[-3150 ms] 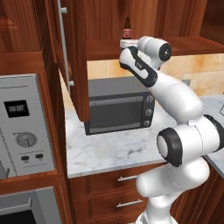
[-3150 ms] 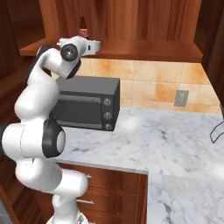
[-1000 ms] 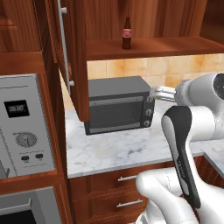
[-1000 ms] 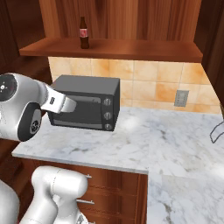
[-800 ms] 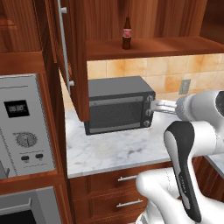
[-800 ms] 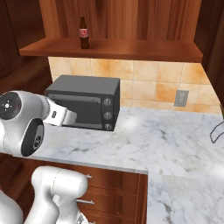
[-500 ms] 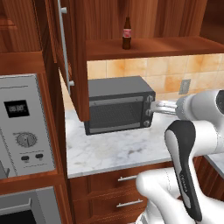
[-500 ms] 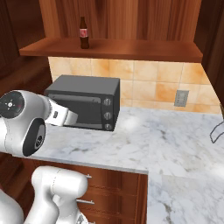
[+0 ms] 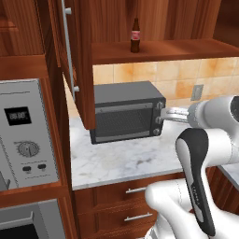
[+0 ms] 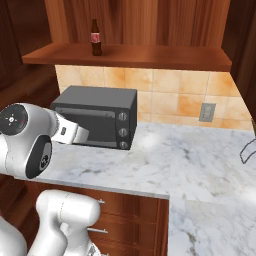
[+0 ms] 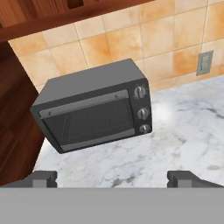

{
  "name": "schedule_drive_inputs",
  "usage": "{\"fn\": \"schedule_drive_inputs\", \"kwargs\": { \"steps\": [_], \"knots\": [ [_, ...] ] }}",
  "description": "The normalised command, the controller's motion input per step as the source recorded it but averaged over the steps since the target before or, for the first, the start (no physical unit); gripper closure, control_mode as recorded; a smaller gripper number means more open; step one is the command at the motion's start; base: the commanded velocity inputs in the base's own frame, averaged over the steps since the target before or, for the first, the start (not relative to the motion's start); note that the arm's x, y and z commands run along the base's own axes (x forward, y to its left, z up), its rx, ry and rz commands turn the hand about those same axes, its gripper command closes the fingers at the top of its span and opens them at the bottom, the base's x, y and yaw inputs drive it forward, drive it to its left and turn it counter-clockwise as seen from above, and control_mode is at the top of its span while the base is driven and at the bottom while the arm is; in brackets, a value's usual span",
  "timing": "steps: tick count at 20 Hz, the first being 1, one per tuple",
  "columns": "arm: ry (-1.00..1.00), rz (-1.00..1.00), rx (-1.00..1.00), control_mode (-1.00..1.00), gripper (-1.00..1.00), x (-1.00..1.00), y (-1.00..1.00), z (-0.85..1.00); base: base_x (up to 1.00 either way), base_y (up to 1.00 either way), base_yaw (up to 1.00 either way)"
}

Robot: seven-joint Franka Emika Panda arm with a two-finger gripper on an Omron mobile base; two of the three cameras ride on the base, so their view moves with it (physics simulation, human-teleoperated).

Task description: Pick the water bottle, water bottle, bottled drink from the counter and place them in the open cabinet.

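The bottled drink [image 9: 135, 35] [image 10: 95, 37], a slim brown bottle with a red label, stands upright on the shelf of the open cabinet [image 9: 177, 49] [image 10: 150, 56]. Nothing touches it. My gripper [image 11: 113, 179] [image 9: 164, 113] hangs well below the shelf, over the marble counter [image 9: 121, 161] [image 10: 200, 165] [image 11: 183, 131]. It is open, its fingertips [image 11: 43, 177] are wide apart, and nothing lies between them. It faces a dark toaster oven. The water bottles are out of view.
The dark toaster oven [image 9: 126, 116] [image 10: 97, 116] [image 11: 94, 107] sits on the counter under the shelf. The open cabinet door [image 9: 77, 56] juts out at the left. A built-in oven panel [image 9: 23, 135] is further left. A wall outlet [image 10: 206, 112] is on the tiles.
Three seconds ago the gripper was up at the shelf beside the bottled drink. The arm has since swung down in front of the toaster oven. It has barely moved in the last half second.
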Motion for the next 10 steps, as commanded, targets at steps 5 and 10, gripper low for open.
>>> {"fn": "schedule_drive_inputs", "kwargs": {
  "steps": [5,10],
  "knots": [
    [0.0,0.0,0.0,1.0,-1.0,0.0,0.0,0.0,-0.05,0.0,0.0],
    [0.0,0.0,0.0,1.0,-1.0,0.0,0.0,0.0,-0.55,0.0,0.14]
  ]
}}
